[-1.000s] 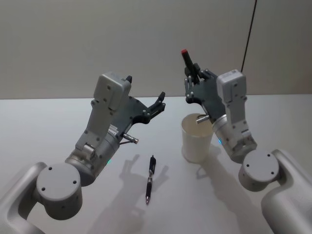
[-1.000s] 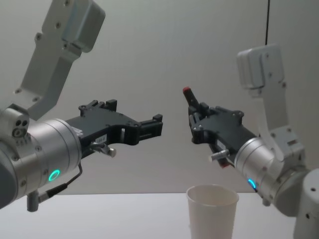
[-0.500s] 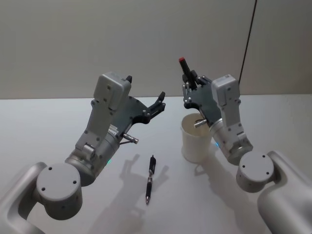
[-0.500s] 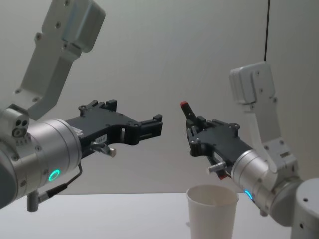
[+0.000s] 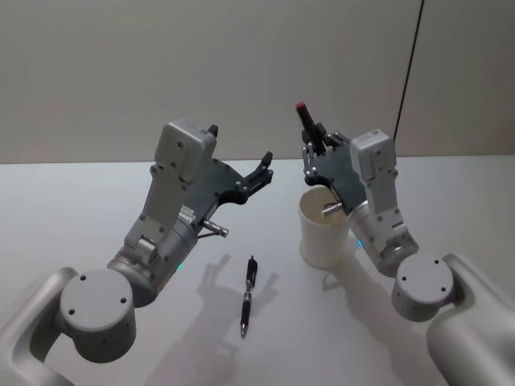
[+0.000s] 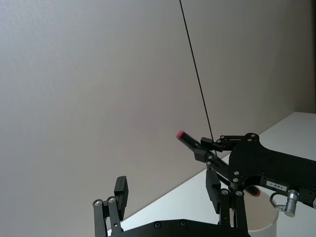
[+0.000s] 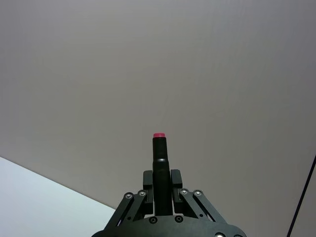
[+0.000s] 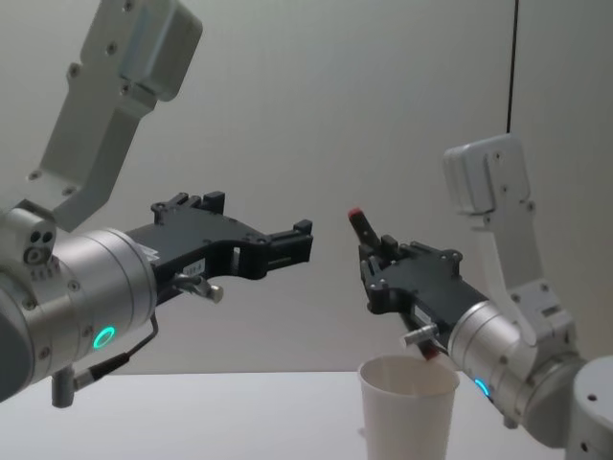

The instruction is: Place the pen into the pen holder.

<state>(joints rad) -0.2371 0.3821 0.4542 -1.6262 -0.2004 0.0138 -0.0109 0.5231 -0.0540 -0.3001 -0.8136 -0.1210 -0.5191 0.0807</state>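
My right gripper (image 5: 314, 143) is shut on a black pen with a red top (image 5: 306, 119), holding it nearly upright, tilted a little, directly over the pen holder (image 5: 323, 233), a white paper cup. From the chest the pen (image 8: 361, 228) rises out of the right gripper (image 8: 375, 261), and its lower end sits close above the cup's rim (image 8: 408, 367). The right wrist view has the pen (image 7: 158, 158) clamped between the fingers. My left gripper (image 5: 264, 166) hangs open with nothing in it, in the air left of the cup.
A second black pen (image 5: 247, 296) lies on the grey table (image 5: 64, 209) in front of the cup, between the two arms. A thin black cable (image 5: 410, 56) hangs down the wall behind the right arm.
My right gripper has come down and slightly nearer with the pen, bringing its lower end close to the cup's rim. The left arm and the pen on the table have not moved.
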